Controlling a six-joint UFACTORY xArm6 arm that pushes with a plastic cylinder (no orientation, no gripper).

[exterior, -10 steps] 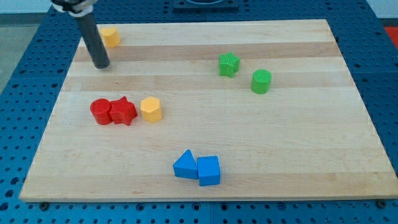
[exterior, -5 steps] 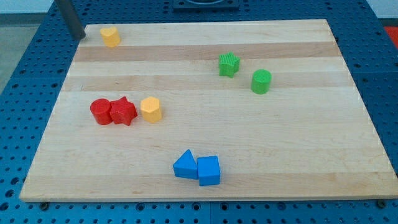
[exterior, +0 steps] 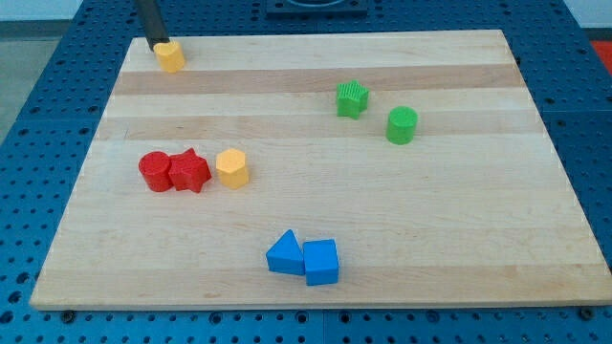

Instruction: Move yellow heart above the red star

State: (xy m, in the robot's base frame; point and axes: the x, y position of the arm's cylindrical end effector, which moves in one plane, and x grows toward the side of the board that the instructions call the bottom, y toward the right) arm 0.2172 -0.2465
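The yellow heart (exterior: 170,56) lies at the board's top left corner. My tip (exterior: 157,46) stands right at its upper left side, touching or nearly touching it. The red star (exterior: 189,171) lies at the view's left middle, well below the heart. A red round block (exterior: 154,171) touches the star's left side. A yellow hexagonal block (exterior: 231,168) sits close to the star's right.
A green star-like block (exterior: 352,98) and a green cylinder (exterior: 402,125) lie at the upper right. A blue triangle (exterior: 284,254) and a blue cube-like block (exterior: 321,262) lie together near the bottom. The board's top edge (exterior: 316,32) runs just above the heart.
My tip moved from below-left of the heart, out past the board's left edge, then right to the heart's upper left side. No block has visibly moved.
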